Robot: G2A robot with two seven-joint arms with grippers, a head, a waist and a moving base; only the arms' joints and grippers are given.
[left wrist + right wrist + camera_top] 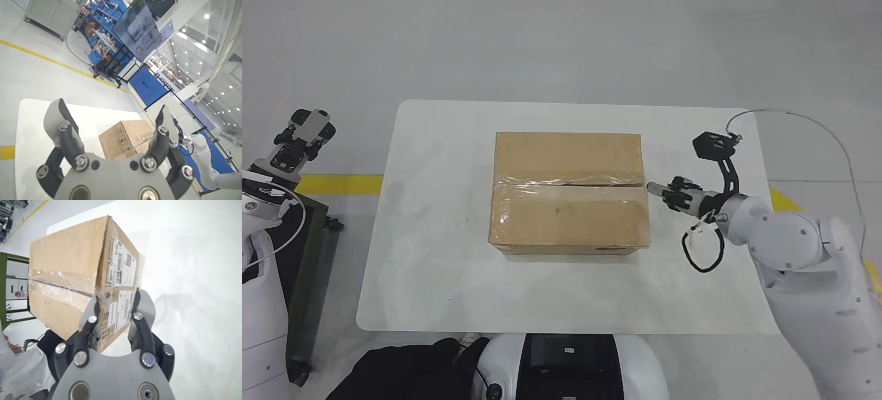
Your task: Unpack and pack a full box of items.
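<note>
A brown cardboard box (pixel 569 190) sits shut in the middle of the white table (pixel 432 260), its top flaps sealed with clear tape along the centre seam. My right gripper (pixel 654 187) is at the box's right side, level with the taped seam, fingers open and almost touching the labelled side wall (pixel 121 279). In the right wrist view the right gripper (pixel 116 302) frames that wall with nothing held. My left gripper (pixel 304 130) is off the table's left edge, raised and open; in its own view the left gripper (pixel 113 113) looks toward the box (pixel 124 138) from afar.
A dark green cart (pixel 304 270) stands beside the table's left edge. A cable loops from the right arm (pixel 704 250) over the table's right part. Bare table surface surrounds the box on all sides.
</note>
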